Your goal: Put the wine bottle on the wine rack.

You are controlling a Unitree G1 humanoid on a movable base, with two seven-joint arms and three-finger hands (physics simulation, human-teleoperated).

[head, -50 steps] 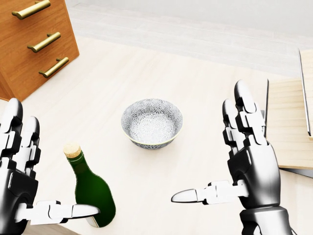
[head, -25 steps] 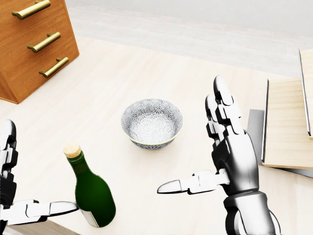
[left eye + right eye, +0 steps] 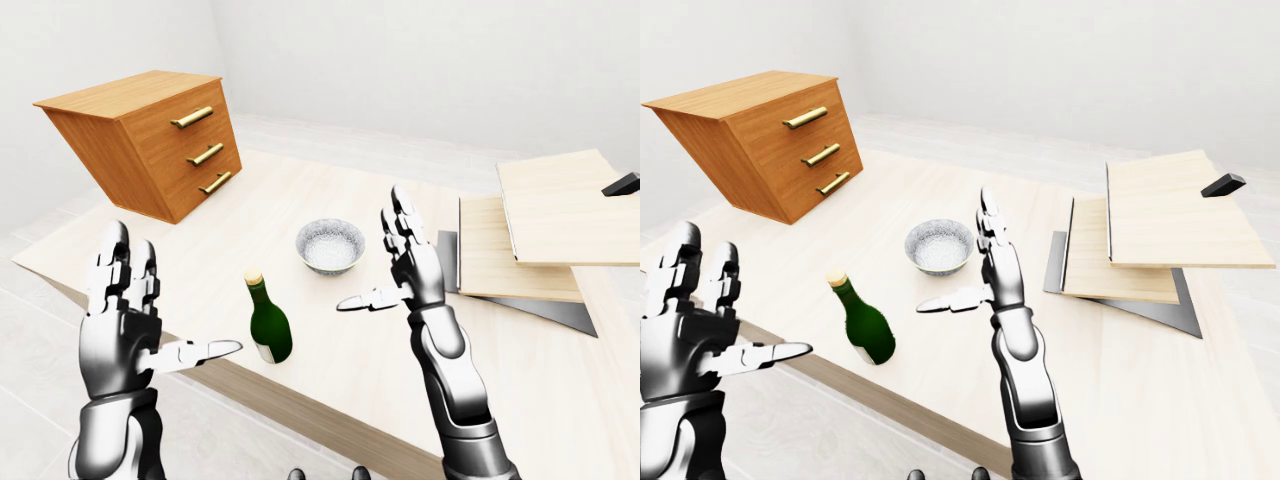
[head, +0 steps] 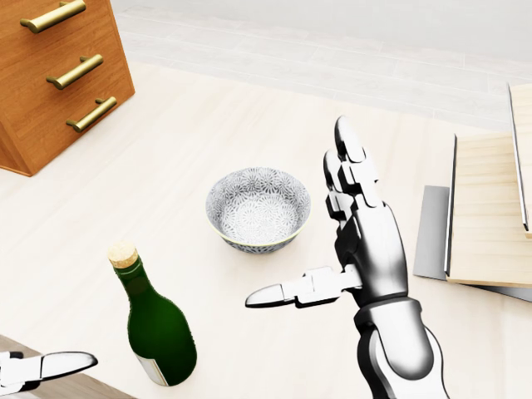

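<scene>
In the left-eye view the wine bottle [image 3: 268, 326] stands upright near the lower edge of the pale bench [image 3: 330, 200], with a patterned bowl [image 3: 330, 245] just above and to its right. The left hand [image 3: 125, 330] hangs off the bench's edge, left of the bottle and apart from it, its fingers [image 3: 128, 275] spread and the thumb pointing toward the glass. The right hand [image 3: 405, 270] hovers to the right of the bowl, fingers spread, holding nothing. A wooden drawer chest [image 3: 150, 140] sits at upper left, and stacked wooden boards [image 3: 540, 225] lie at right. In the head view only the left thumb tip shows at the bottom left corner, clear of the bottle. The right-eye view shows the same layout, both hands empty.
</scene>
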